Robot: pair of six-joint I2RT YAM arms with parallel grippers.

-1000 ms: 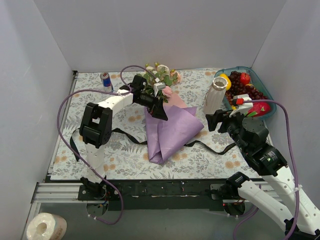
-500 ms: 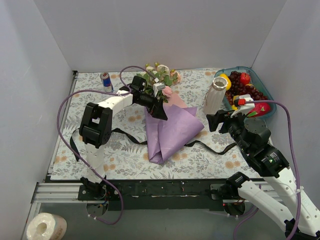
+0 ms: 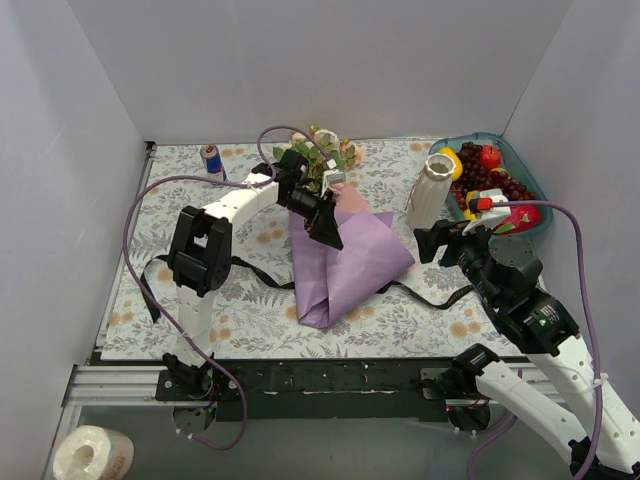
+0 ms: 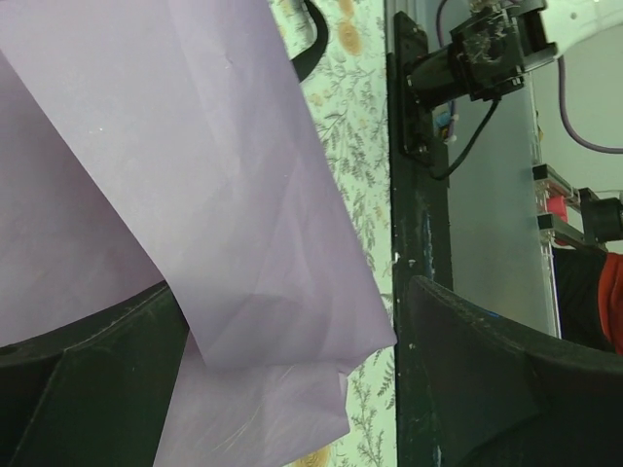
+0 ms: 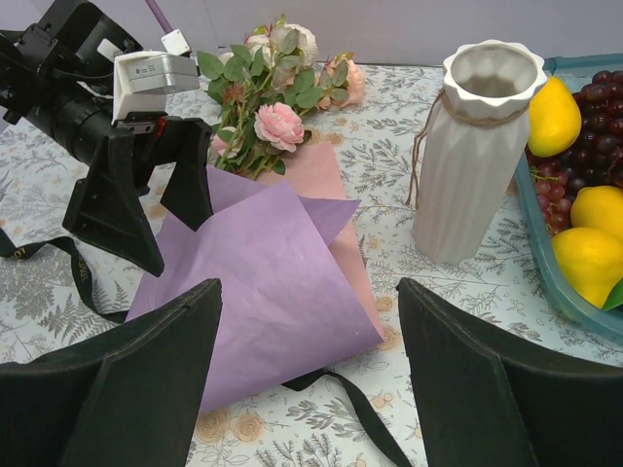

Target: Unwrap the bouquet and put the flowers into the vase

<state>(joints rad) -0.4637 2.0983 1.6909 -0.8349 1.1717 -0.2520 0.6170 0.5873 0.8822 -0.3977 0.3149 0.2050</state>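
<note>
Paper (image 3: 345, 265) hides the stems; left hand (image 5: 173, 238) spread astride it, right hand (image 5: 307, 384) spread.

No lettering could be read anywhere. The small can (image 3: 211, 160), at about ten o'clock in the overhead view, showed blue, silver and red bands, but its print was too small to make out. A white label (image 5: 156, 70) on the block above the left gripper (image 5: 173, 238) carried faint marks, too blurred to read.
</note>
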